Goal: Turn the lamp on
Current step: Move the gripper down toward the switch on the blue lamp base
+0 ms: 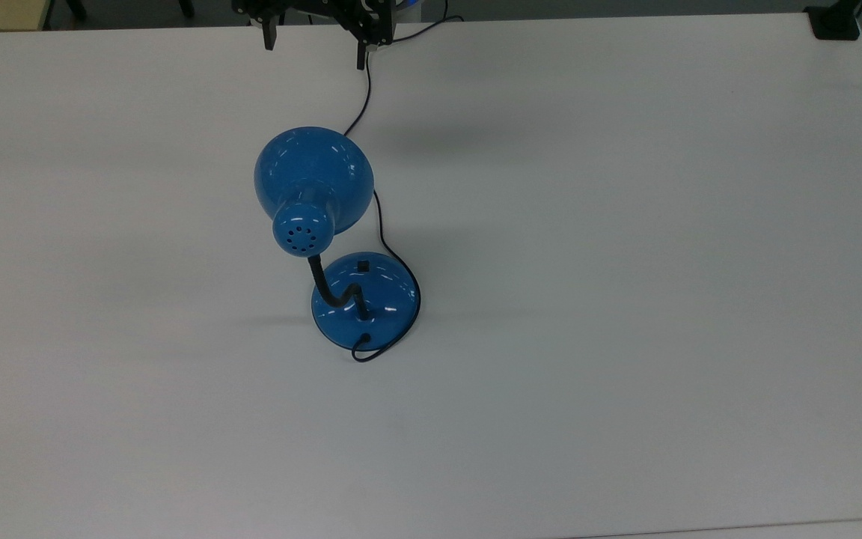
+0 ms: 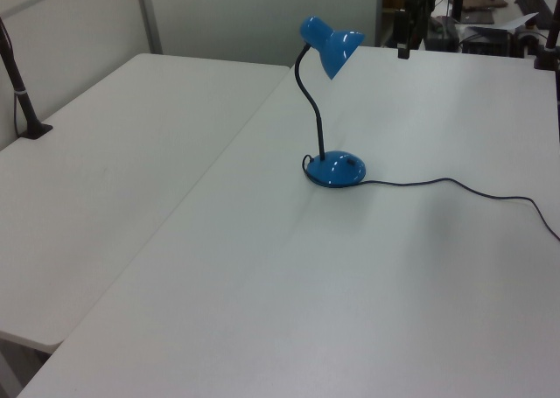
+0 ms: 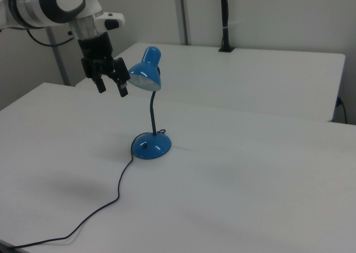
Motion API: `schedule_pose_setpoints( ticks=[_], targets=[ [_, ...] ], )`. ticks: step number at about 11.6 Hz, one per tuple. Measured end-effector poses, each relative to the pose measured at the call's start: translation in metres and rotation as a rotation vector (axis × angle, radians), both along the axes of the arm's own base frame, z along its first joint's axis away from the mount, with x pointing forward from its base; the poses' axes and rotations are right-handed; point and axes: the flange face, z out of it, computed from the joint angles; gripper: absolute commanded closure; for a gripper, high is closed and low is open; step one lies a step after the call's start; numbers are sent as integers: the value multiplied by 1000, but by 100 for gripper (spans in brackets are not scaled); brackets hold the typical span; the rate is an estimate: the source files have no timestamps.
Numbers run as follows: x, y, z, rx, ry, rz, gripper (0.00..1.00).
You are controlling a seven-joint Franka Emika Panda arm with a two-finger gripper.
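Note:
The lamp stands mid-table, with its glossy blue dome shade [image 1: 313, 180] [image 2: 332, 44] [image 3: 144, 74] on a black bendy neck [image 3: 152, 114]. The round blue base [image 1: 366, 299] [image 2: 335, 169] [image 3: 151, 146] carries a small black switch [image 1: 362, 265] [image 3: 144, 145]. A black cord [image 1: 367, 97] [image 2: 455, 184] [image 3: 111, 203] trails from the base across the table. My gripper [image 1: 316, 51] [image 3: 112, 87] hangs open and empty in the air. It is level with the shade, beside it at the right view's left, and well above the base.
The white table [image 1: 625, 299] stretches wide around the lamp. A second table [image 2: 131, 153] [image 3: 250, 69] adjoins it. A black clamped post [image 2: 22, 92] [image 3: 225, 19] stands on that second table. A black clamp [image 1: 835, 22] sits at the top view's far right corner.

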Motion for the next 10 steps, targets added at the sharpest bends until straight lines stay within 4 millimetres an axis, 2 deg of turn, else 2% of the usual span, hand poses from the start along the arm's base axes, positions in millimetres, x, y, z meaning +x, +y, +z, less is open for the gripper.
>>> schedule_pose_setpoints(
  ticks=[3,5,6,8,10],
  targets=[
    [0,0,0,0,0,0,0],
    [0,0,0,0,0,0,35],
    [0,0,0,0,1,7,57],
    [0,0,0,0,5,39,84],
    [0,0,0,0,8,55,89]
  ],
)
